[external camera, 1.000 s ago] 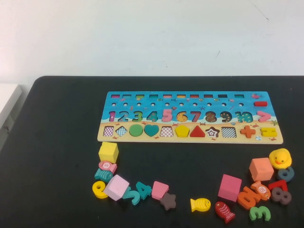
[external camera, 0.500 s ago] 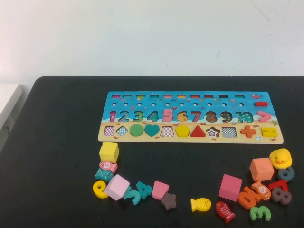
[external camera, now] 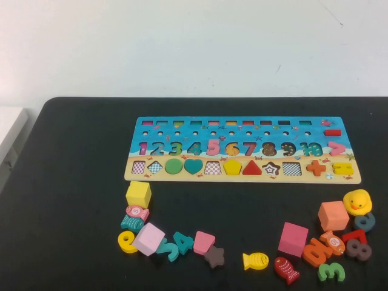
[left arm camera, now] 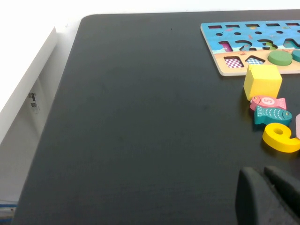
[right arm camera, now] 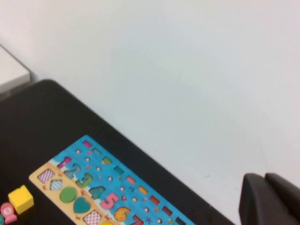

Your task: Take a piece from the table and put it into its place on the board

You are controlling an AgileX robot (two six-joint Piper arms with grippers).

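On the board [external camera: 242,130], in the near row of shape slots, the yellow pentagon piece [external camera: 232,167] lies flush in its place, between a patterned trapezoid recess on its left and a red triangle on its right. Over the last second nothing in the high view has shifted: the piece sits the same, the board lies the same, and neither arm shows above the surface [external camera: 79,182]. I judge the placing done and both arms drawn back to rest.

The left claw [left arm camera: 265,176] hangs low over the near left part of the surface, well apart from the board, its dark fingers pressed together and holding nothing. The right claw [right arm camera: 265,180] is raised high and looks down across the board toward the far wall; it too is pressed shut and empty.

The board is a long flat wooden rectangle with a blue sea and sandy beach print and glossy painted numbers. The star recess [external camera: 271,169] is not filled and shows a pale patterned bottom. Loose pieces lie on the matte black surface near the board's front edge: a yellow cube [external camera: 138,194] with crisp edges, a yellow fish [external camera: 255,261], and a dark star block [external camera: 214,257].
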